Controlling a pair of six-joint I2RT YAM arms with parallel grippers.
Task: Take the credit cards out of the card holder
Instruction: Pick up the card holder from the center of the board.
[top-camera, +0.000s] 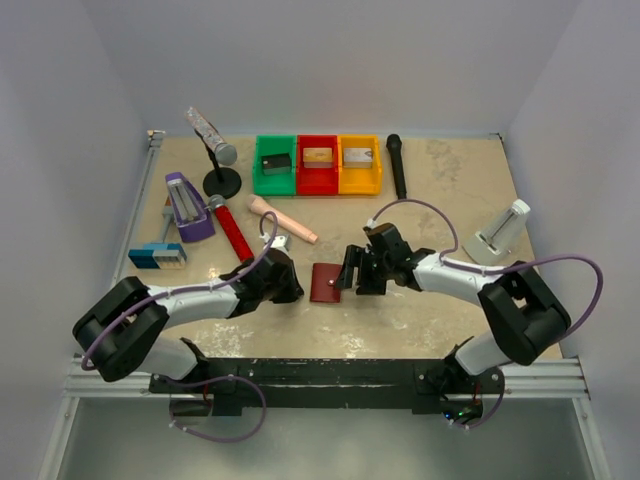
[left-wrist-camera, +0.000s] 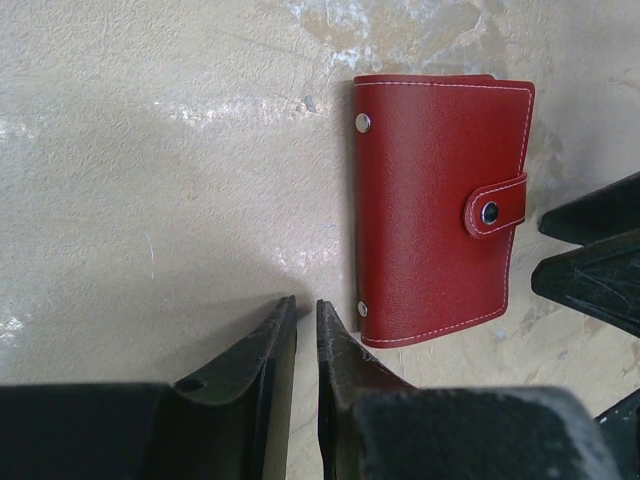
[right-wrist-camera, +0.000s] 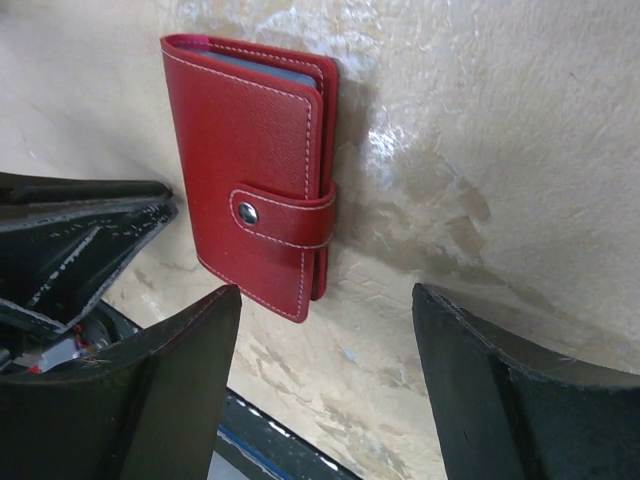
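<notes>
The card holder (left-wrist-camera: 438, 208) is lying snapped shut between the nearly closed left pincer (left-wrist-camera: 305, 350) and the wide-apart right pincer (right-wrist-camera: 325, 390); it may be pushed away if pressed unevenly.

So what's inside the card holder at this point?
The card holder lies closed, its strap snapped. Only a sliver of pale blue-grey inner pocket shows at one edge; whether any cards sit inside is hidden by the cover.

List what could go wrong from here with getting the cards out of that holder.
1. The card holder lies closed with its snap tab fastened, so pulling may drag it across the table instead of opening it.
2. Left gripper is nearly shut beside it, holding nothing; right gripper is open. Nothing pins the holder.
</notes>
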